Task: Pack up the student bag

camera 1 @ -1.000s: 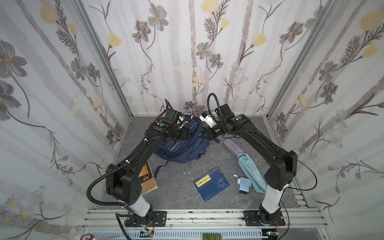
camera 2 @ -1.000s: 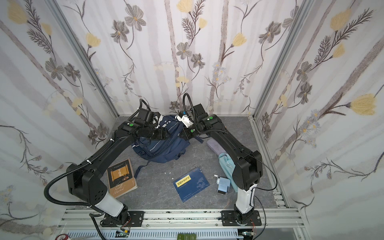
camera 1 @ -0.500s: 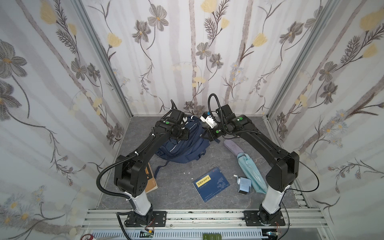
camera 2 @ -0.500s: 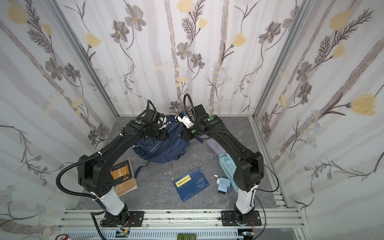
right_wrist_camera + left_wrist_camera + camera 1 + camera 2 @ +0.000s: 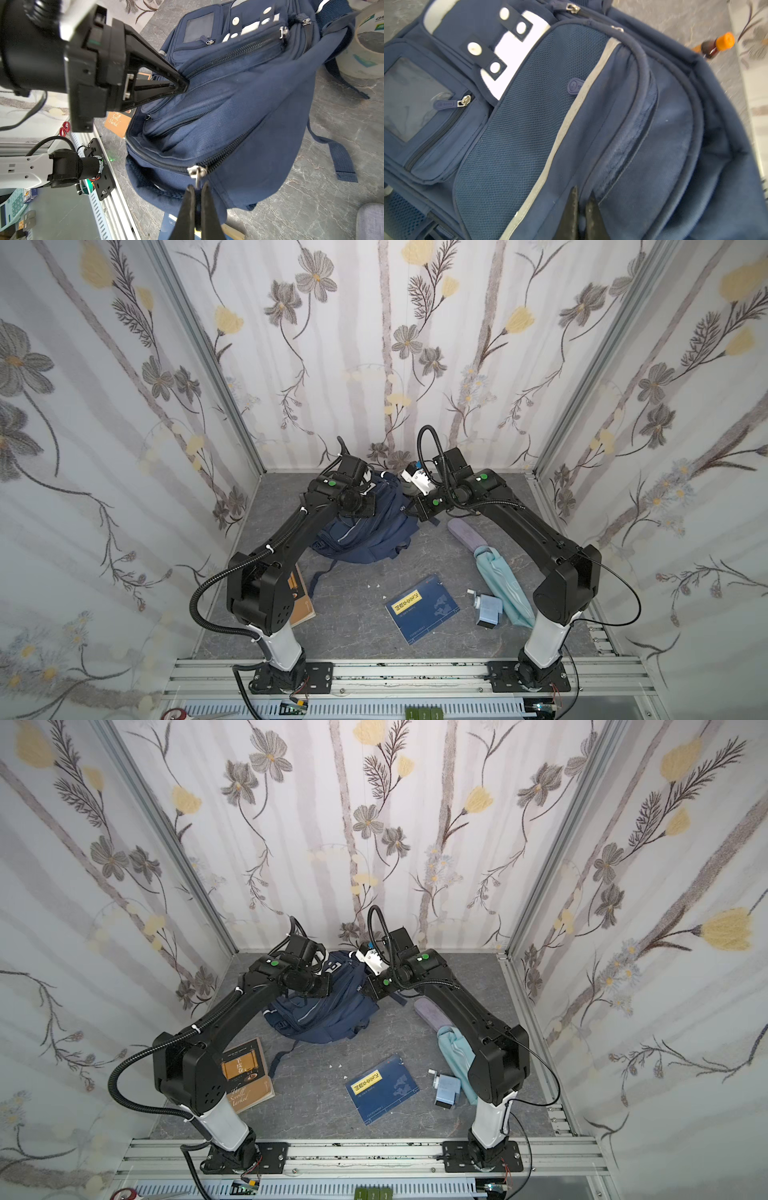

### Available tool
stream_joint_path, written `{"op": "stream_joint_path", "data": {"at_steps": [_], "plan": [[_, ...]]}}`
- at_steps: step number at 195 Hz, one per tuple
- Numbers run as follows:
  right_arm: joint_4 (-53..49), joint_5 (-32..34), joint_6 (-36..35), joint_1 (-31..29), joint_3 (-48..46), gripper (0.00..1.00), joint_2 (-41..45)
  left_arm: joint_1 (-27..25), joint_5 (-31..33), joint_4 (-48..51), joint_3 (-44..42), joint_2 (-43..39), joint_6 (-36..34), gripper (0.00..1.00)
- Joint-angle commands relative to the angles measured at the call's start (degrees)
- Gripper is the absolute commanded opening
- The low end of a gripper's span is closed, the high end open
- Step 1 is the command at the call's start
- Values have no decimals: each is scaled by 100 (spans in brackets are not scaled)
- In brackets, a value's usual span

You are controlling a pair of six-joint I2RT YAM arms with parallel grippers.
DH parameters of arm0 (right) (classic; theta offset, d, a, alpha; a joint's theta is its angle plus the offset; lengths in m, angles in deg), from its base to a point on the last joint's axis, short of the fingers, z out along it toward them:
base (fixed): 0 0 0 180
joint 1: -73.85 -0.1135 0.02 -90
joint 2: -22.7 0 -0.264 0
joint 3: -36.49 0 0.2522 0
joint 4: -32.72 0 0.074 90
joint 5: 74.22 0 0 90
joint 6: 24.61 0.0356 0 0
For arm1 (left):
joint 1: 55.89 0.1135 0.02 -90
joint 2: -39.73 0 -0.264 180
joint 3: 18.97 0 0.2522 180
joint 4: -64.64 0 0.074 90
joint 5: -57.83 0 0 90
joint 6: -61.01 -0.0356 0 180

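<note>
Jaws of the left gripper [image 5: 182, 85] had just closed, pinching fabric beside a zip on the large navy blue fabric student bag [image 5: 374, 531], slumped at the back of the grey table [image 5: 353, 637] between both arms. Our right gripper [image 5: 197, 197] stayed clamped on its silver zip pull [image 5: 196, 173]; we judged unzipping could start. Both arms stretched forward, wrists converging.

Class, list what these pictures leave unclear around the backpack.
Navy fabric backpack interior: right wrist view, hidden by own folds.
Orange-capped dark bottle: left wrist view, blurred, behind the backpack.
Pale tape roll: right wrist view, cut by edge.
Blue booklet label: both top views, too small.
</note>
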Motion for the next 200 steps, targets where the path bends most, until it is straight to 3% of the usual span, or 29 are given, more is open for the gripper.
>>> {"op": "stream_joint_path", "data": {"at_steps": [1, 57, 162, 200], "plan": [[-141, 250, -51, -32, 245, 0, -167, 6, -511, 32, 393, -59, 1090, 0], [-347, 506, 48, -63, 545, 0, -356, 15, -968, -227, 1057, 41, 2755, 0], [-613, 313, 322, -342, 699, 0, 52, 155, 578, -599, 971, 226, 3888, 0], [-507, 262, 414, -288, 724, 0, 129, 144, 777, -584, 611, 138, 4016, 0]]}}
